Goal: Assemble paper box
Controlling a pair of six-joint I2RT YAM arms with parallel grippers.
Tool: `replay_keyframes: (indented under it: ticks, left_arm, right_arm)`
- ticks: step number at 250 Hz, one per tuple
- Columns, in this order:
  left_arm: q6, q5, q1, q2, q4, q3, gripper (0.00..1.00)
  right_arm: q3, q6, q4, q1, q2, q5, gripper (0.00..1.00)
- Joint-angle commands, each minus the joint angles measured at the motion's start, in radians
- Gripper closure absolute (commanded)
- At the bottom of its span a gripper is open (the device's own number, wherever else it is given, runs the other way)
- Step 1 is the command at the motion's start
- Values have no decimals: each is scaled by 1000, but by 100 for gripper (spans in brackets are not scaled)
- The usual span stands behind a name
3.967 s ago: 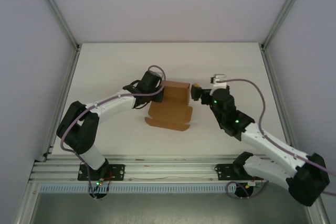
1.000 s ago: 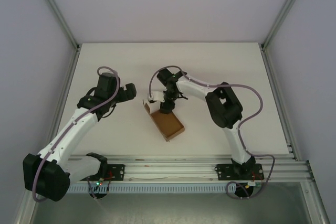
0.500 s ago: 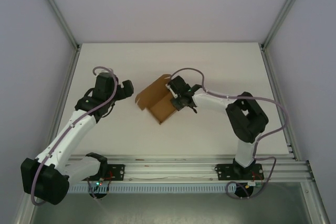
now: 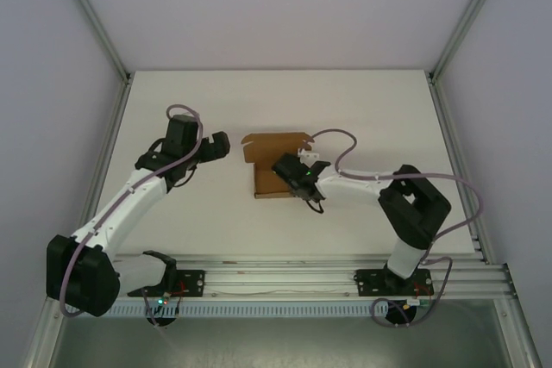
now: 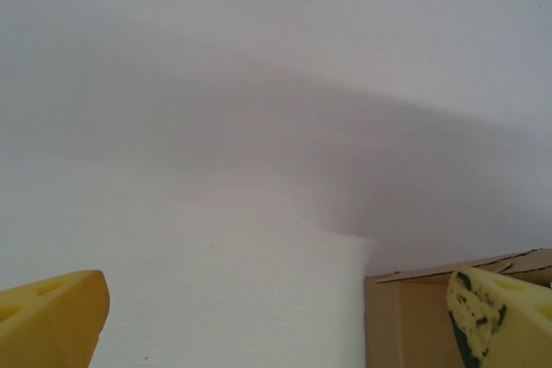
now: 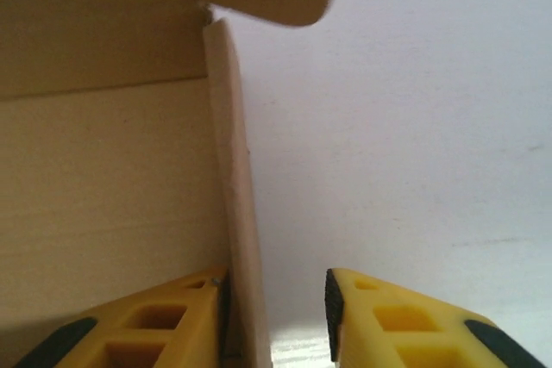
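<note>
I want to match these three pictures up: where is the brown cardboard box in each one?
Top external: paper box mid-table, at the picture's centre.
Left wrist: bottom right corner, beside a yellow finger.
Right wrist: left half, one wall between the yellow fingers.
Shared landmark: the white table.

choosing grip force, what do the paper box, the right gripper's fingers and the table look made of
Paper box: plain brown cardboard, matte, with a faintly ribbed face and raw cut wall edge; likely thin corrugated.
Right gripper's fingers: yellow hard plastic, moulded or printed, with cut-out pockets and darker, possibly rubbery patches.
Table: smooth matte white surface; material unclear.
</note>
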Motion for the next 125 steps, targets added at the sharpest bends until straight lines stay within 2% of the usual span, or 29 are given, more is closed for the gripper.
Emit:
replay_keyframes:
  ticks: [1,17,27,60,91,125]
  left_arm:
    - [98,139,9,11,64,33,0]
    - [148,216,9,24,74,45,0]
    - [184,273,9,31,86,50,0]
    - [319,422,4,71,140,63,0]
    - [443,484,-1,144,80,128,0]
    - [611,526,-9,254,-53,226,0]
  right_arm:
    - [-6,30,13,11,-92,83,54]
    - [-15,-42,16,12,-148,90,37]
    - [-19,-113,19,11,-184,101,31]
    - [-29,-411,65,-7,-277,81,1]
    - [-18,-695,147,-83,-325,-66,0]
    - [62,-895,158,-241,-298,-353,0]
